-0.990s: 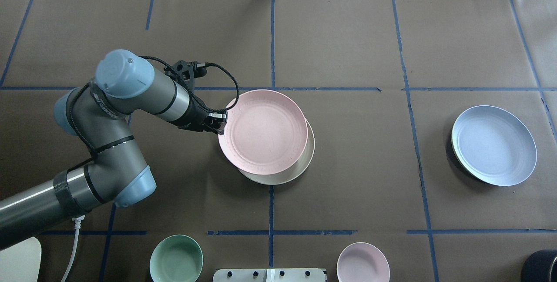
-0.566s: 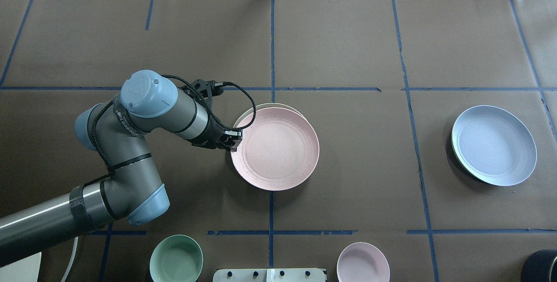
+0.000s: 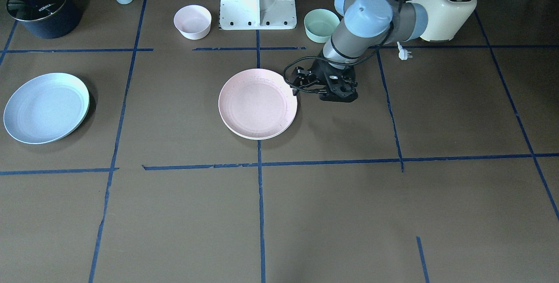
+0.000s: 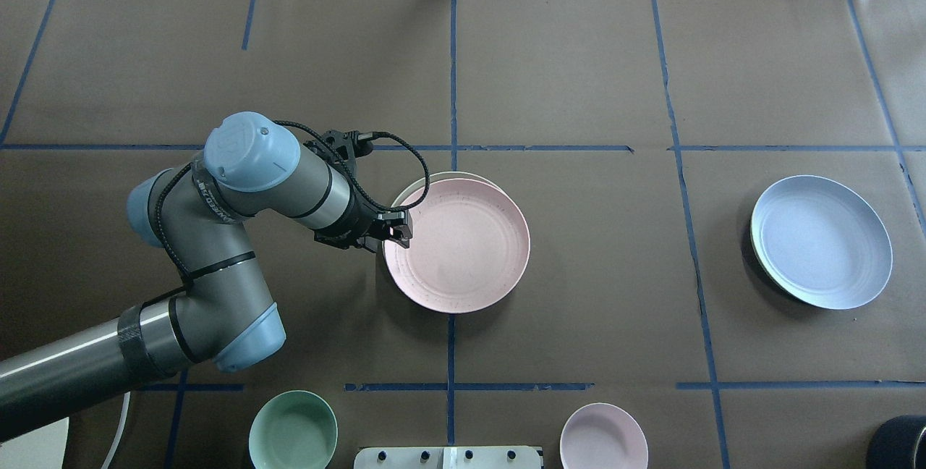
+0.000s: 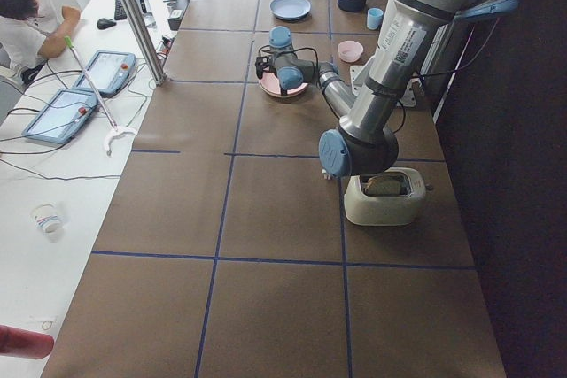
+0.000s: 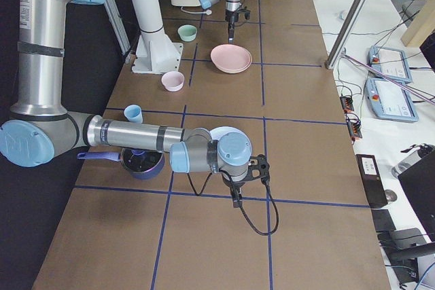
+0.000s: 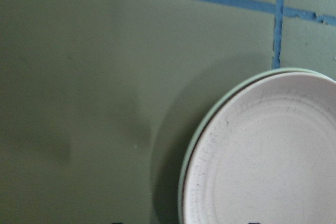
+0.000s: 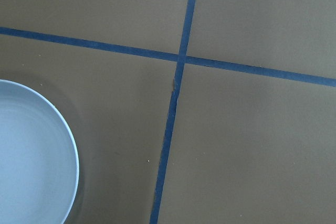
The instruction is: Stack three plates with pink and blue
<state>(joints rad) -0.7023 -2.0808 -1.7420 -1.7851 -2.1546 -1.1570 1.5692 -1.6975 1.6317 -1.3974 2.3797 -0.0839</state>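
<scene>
Bright, even light throws a soft shadow beside the pale pink round plate; the left wrist view is blurry.

The robot's left arm reaches forward with its elbow folded and its wrist angled toward the centre. The left gripper points down with its jaws seemingly parted, only their very tips edging into the wrist camera's view. The right arm stretches out low and level, its right gripper hanging straight down; whether those jaws are parted cannot be told.
</scene>
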